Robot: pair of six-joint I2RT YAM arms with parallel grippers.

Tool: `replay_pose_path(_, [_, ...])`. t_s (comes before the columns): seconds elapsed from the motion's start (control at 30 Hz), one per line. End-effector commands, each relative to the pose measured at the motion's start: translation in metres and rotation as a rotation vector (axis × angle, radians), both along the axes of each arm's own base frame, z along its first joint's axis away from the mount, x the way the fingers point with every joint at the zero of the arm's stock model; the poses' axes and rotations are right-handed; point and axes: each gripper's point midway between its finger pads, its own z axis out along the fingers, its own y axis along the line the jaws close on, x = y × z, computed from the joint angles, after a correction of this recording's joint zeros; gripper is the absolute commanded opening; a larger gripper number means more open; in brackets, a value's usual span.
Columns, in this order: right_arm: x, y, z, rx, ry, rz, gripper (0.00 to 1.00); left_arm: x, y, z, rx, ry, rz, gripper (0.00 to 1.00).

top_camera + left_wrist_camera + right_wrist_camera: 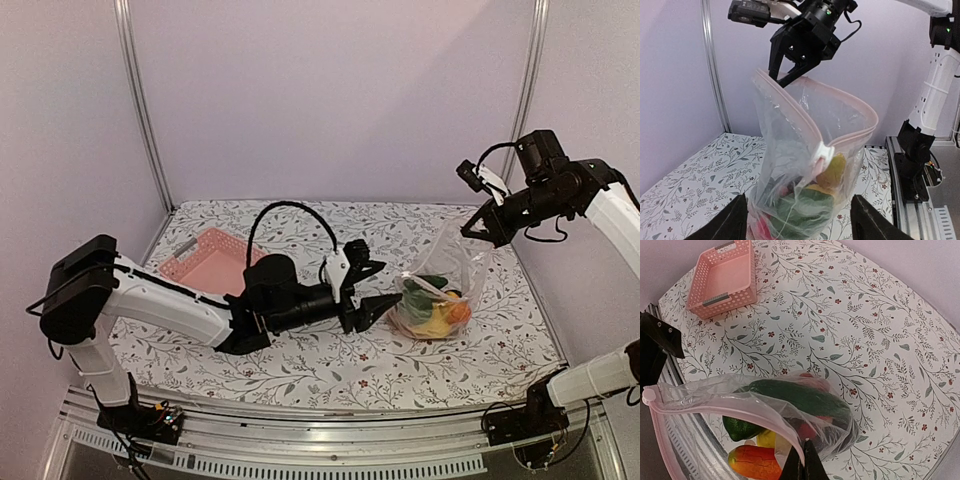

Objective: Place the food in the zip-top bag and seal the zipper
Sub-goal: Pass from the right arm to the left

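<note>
right fingers point(812, 467) pinching zipper point(790, 114) edge, left fingers point(735, 220) spread flanking zip-top bag point(790, 165)

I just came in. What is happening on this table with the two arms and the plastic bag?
The right gripper pinches the top edge of the zip-top bag and holds it upright on the table. The food is already inside, at the bottom. The zipper is not sealed: the mouth gapes, with the white slider on the strip. The left gripper is open, facing the bag. The pink basket stands apart.
</note>
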Motion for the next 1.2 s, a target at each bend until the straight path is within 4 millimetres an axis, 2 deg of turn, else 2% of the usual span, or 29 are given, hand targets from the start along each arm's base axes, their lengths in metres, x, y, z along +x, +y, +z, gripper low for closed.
replay_pose_path(0.0, [0.001, 0.002, 0.006, 0.011, 0.001, 0.016, 0.0, 0.017, -0.003, 0.027, -0.136, -0.036, -0.011, 0.66])
replay_pose_path(0.17, [0.006, 0.005, 0.009, 0.017, 0.001, 0.017, 0.0, 0.026, -0.009, 0.025, -0.165, -0.06, -0.059, 0.51])
replay_pose_path(0.4, [0.018, 0.007, 0.011, 0.019, -0.001, -0.003, 0.0, 0.02, -0.022, 0.026, -0.17, -0.047, -0.158, 0.32])
replay_pose_path(0.47, [0.022, 0.008, 0.011, 0.019, -0.001, -0.008, 0.0, 0.021, -0.024, 0.025, -0.169, -0.042, -0.166, 0.24])
replay_pose_path(0.53, [0.026, 0.009, 0.012, 0.019, 0.002, -0.01, 0.0, 0.024, -0.026, 0.023, -0.163, -0.031, -0.16, 0.12])
replay_pose_path(0.67, [0.034, 0.009, 0.025, 0.017, -0.038, -0.013, 0.0, 0.032, -0.021, 0.026, -0.168, -0.013, -0.112, 0.04])
replay_pose_path(0.73, [0.035, 0.01, 0.031, 0.012, -0.051, 0.001, 0.06, 0.041, -0.014, 0.032, -0.173, -0.002, -0.052, 0.0])
replay_pose_path(0.83, [0.034, 0.01, 0.044, -0.003, -0.083, 0.028, 0.27, 0.049, -0.002, 0.047, -0.161, 0.022, 0.024, 0.0])
replay_pose_path(0.93, [0.016, 0.018, 0.069, 0.05, -0.147, 0.113, 0.37, 0.053, 0.005, 0.062, -0.126, 0.092, 0.066, 0.0])
replay_pose_path(1.0, [-0.004, 0.025, 0.087, 0.093, -0.195, 0.184, 0.39, 0.05, 0.011, 0.071, -0.117, 0.152, 0.077, 0.0])
replay_pose_path(1.07, [-0.027, 0.039, 0.094, 0.138, -0.196, 0.279, 0.41, 0.044, 0.016, 0.078, -0.113, 0.184, 0.091, 0.0])
replay_pose_path(1.17, [-0.056, 0.062, 0.087, 0.164, -0.142, 0.408, 0.43, 0.038, 0.017, 0.08, -0.086, 0.211, 0.103, 0.0])
